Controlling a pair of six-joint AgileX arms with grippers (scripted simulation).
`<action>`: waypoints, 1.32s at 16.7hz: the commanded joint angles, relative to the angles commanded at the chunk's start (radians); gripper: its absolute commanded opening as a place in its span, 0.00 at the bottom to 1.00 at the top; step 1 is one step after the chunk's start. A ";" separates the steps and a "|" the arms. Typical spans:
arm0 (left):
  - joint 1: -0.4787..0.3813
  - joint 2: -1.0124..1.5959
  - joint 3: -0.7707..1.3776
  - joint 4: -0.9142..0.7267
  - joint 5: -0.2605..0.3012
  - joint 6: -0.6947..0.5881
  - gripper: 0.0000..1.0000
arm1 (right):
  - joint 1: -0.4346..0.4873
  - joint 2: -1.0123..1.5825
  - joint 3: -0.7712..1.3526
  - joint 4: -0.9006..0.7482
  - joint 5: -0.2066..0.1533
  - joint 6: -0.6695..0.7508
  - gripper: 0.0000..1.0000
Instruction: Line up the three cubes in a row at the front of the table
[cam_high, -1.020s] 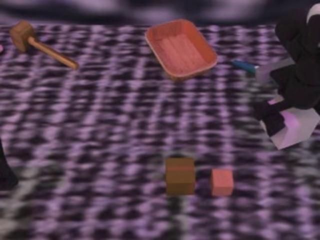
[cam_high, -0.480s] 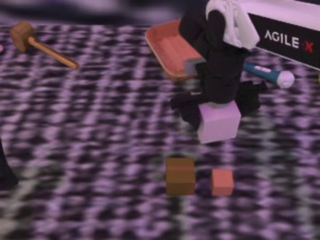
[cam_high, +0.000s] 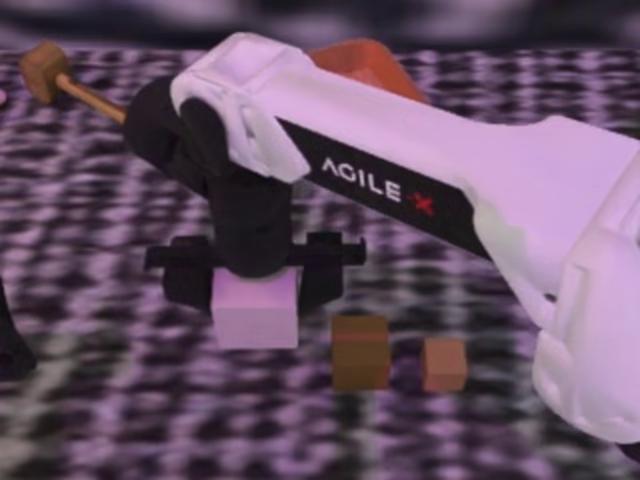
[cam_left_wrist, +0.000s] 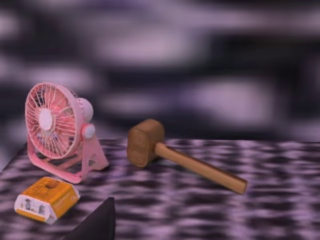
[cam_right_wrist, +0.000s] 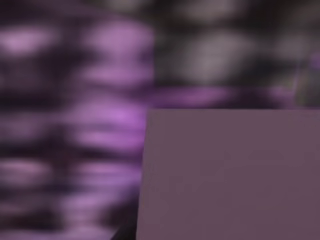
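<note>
The jaws of the right gripper (cam_high: 256, 280) are clamped on the pale pink-lilac cube (cam_high: 256, 310), which sits left of the brown cube (cam_high: 360, 351) on the table (cam_high: 120, 420). The salmon-orange cube (cam_high: 444, 364) lies rightmost, the 3 in a row. The left arm (cam_high: 10, 345) is parked at the left edge.

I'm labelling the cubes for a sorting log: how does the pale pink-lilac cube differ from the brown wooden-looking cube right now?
Colour: the pale pink-lilac cube is plain and light; the brown wooden-looking cube is dark with a lighter band. Size: the lilac cube looks bigger than the brown one. State: the lilac cube sits in the right gripper, while the brown cube stands free on the table. Both are boxy and sit near the table's front, lilac to the left.
</note>
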 joint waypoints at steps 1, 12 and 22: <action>0.000 0.000 0.000 0.000 0.000 0.000 1.00 | 0.022 0.011 0.027 -0.011 0.001 0.027 0.00; 0.000 0.000 0.000 0.000 0.000 0.000 1.00 | 0.039 0.021 -0.064 0.103 0.001 0.053 0.00; 0.000 0.000 0.000 0.000 0.000 0.000 1.00 | 0.045 0.037 -0.197 0.243 0.003 0.054 0.15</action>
